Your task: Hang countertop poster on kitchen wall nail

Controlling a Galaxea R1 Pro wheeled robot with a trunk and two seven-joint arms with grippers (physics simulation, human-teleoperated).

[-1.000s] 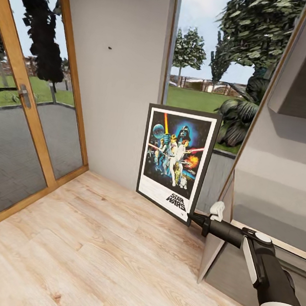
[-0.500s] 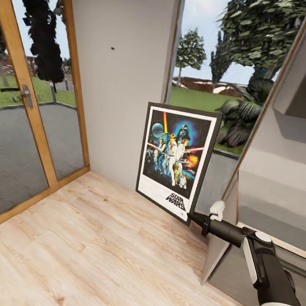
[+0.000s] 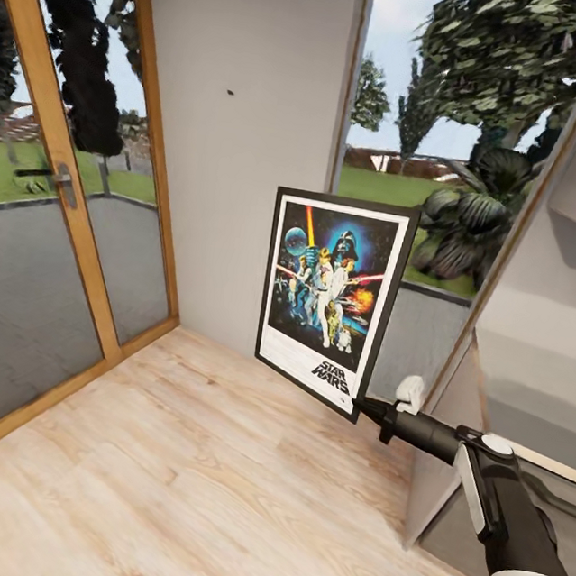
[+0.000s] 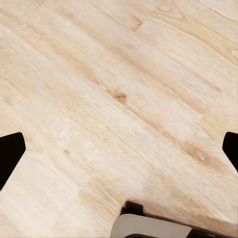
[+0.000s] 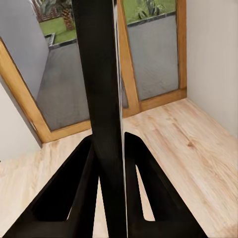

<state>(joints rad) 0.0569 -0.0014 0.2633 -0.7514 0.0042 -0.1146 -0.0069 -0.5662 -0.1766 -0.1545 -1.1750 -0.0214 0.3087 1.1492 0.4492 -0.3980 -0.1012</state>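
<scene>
Camera swung since the earlier frames, so wall, window and door sit further right in view; framed poster keeps about the same place relative to the arm. Right gripper (image 3: 361,412) clenched on the lower right corner of the tall rectangular Star Wars poster with thin black frame and white border (image 3: 331,295); in the right wrist view both black fingers (image 5: 144,183) press either side of the frame's dark edge (image 5: 101,99), seen edge-on. Poster held upright, slightly tilted, off the floor, artwork facing the head camera, in front of the plain light-grey wall (image 3: 244,137) and the window edge. Tiny dark wall nail (image 3: 231,93) sticks out of that wall, up and left of the poster, well apart from it. Wood-framed glass door with a metal handle (image 3: 61,178) stands left. Light wooden plank floor (image 3: 208,478) below. Left gripper (image 4: 119,148): black fingertips at opposite edges of the left wrist view, spread wide, released, nothing between them, plank floor beneath.
</scene>
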